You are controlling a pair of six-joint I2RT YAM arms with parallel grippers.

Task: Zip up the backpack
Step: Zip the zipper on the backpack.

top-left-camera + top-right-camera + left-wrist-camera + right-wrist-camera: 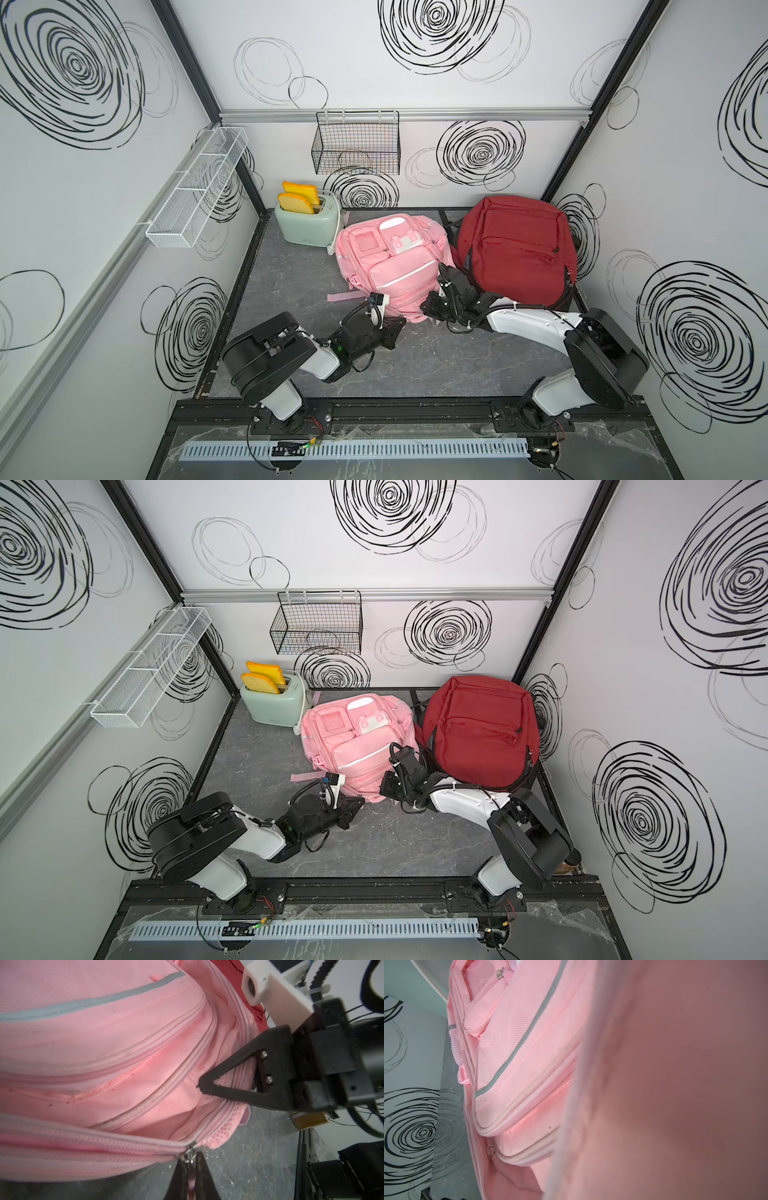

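Pink backpack [390,266] [357,746] lies mid-frame on the worktop [291,299] in both top views, beside a red backpack [519,249]. Only the left wrist view shows its main compartment [187,1109] gaping, left jaws clamped on the zipper pull [190,1176], and right jaws closed on the fabric at the opening's rim. The right wrist view is mostly blurred pink cloth.

Pink fabric backpack [390,266] is showing grey trim strips, paler pink zip tape & lining; its zipper pull [190,1155] is showing a silver ring w/ pink tab. Dark red fabric backpack [519,245] is showing blk zip pulls. Mint-green toaster [305,228] is showing orange-yellow toast slices [293,203]. Dark grey tabletop [415,365] is showing pale marble veins. White walls [353,62] are showing blk scribbled spirals. Wall baskets are differing: blk wire basket [355,145], wht mesh rack [195,191].
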